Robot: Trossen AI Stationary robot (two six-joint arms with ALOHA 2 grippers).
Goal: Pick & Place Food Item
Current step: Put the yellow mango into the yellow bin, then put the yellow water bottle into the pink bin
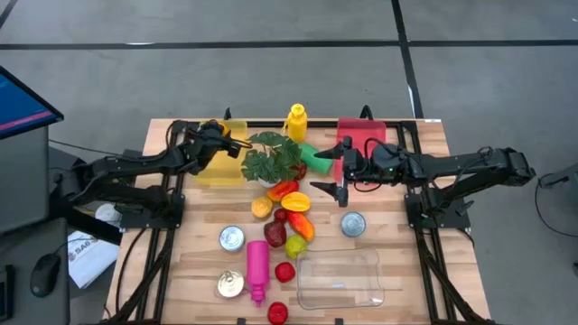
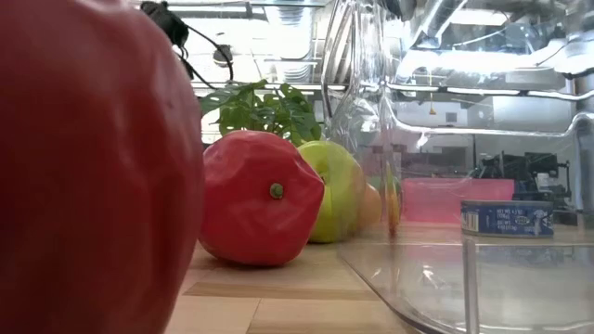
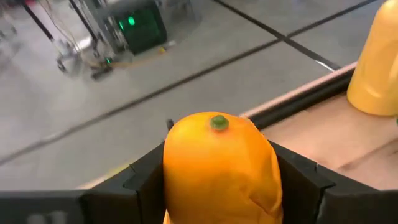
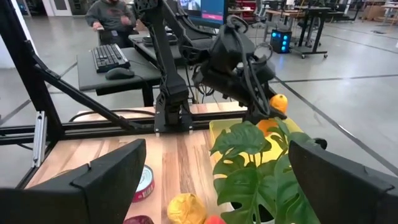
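Overhead, left gripper (image 1: pixel 237 143) clenches an orange (image 3: pixel 217 165) above the wooden table (image 1: pixel 406 244); right gripper (image 1: pixel 336 171) released.

Around the green leafy plant (image 1: pixel 274 155), colours crowd the pale striped wooden table (image 1: pixel 408 244). Beside the plant sit a see-through yellow bin (image 1: pixel 219 162) and a yellow bottle (image 1: pixel 296 123); beyond that, a red bin (image 1: pixel 364 135). The black left gripper (image 3: pixel 217 180) clasps an orange fruit (image 3: pixel 217 165) with a green stem dot. Nearer the table's front from the plant lie a pink bottle (image 1: pixel 257 269), a red tomato (image 1: pixel 285 272), silver tins, and a clear colourless tray (image 1: pixel 341 280).
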